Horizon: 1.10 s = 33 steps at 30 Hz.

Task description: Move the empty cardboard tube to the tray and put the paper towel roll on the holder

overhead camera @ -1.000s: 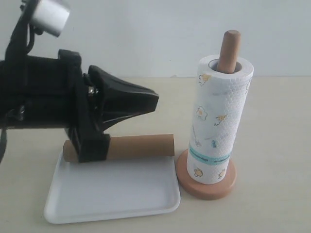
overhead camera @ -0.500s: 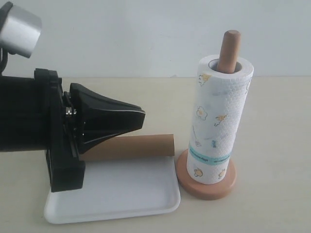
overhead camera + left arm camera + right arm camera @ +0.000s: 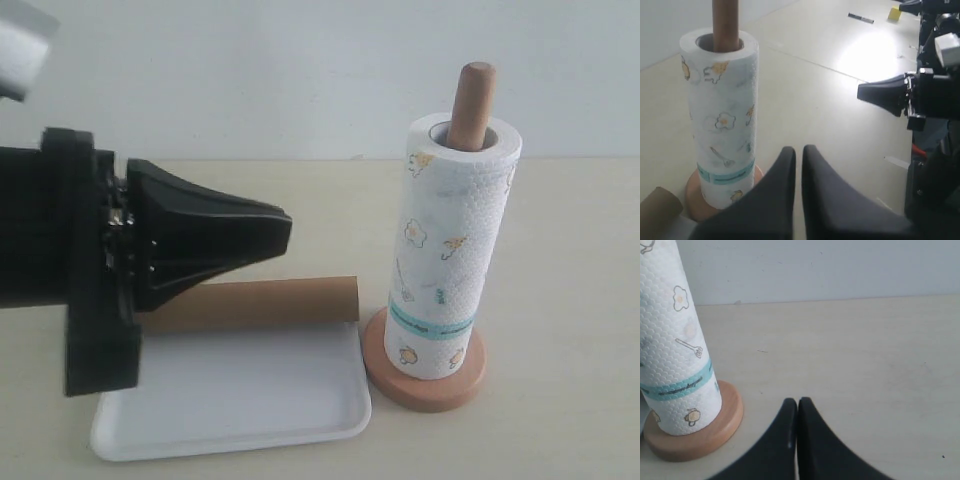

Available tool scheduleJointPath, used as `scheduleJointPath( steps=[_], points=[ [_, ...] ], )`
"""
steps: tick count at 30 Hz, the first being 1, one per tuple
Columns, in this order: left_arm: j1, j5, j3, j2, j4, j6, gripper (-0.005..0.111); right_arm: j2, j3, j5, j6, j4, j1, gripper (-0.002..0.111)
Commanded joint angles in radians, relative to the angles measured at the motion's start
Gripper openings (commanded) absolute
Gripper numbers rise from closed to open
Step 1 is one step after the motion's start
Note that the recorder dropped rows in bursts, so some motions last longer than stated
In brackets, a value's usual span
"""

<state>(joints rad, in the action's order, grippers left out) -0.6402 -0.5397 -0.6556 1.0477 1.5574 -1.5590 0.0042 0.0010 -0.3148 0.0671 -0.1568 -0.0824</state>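
Observation:
The brown cardboard tube (image 3: pixel 265 303) lies on its side along the far rim of the white tray (image 3: pixel 230 415); one open end of the tube (image 3: pixel 660 212) shows in the left wrist view. The paper towel roll (image 3: pixel 452 250) stands upright on the holder, whose dowel (image 3: pixel 471 100) pokes out of the roll's top and whose disc base (image 3: pixel 430 388) sits right of the tray. My left gripper (image 3: pixel 283 225) hovers shut and empty above the tube's left part, pointing at the roll (image 3: pixel 722 115). My right gripper (image 3: pixel 798 401) is shut and empty near the holder base (image 3: pixel 702 437).
The tray and holder stand on a pale beige tabletop (image 3: pixel 570 300) with a white wall behind. In the left wrist view the right arm (image 3: pixel 890 95) stands beyond the roll, and a yellow block (image 3: pixel 895 13) and a dark pen (image 3: pixel 861 18) lie far off.
My left gripper has drawn back to the left, away from the tube's left end, uncovering more of the tube. Tube, tray, roll and holder have not moved.

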Motion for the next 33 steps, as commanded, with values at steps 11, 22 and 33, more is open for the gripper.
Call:
scheduleJointPath(
  steps=[11,22,33],
  points=[
    [0.149,0.014,0.074,-0.373,0.001,-0.185,0.004,-0.004,-0.001,0.014,0.0,0.006,0.004,0.0],
    [0.373,0.014,0.335,-0.753,-0.002,-0.22,0.004,-0.004,-0.001,0.014,0.0,0.006,0.004,0.0],
    [0.373,0.041,0.385,-0.89,-0.185,-0.194,0.004,-0.004,-0.001,0.014,0.0,0.006,0.004,0.0]
  ],
)
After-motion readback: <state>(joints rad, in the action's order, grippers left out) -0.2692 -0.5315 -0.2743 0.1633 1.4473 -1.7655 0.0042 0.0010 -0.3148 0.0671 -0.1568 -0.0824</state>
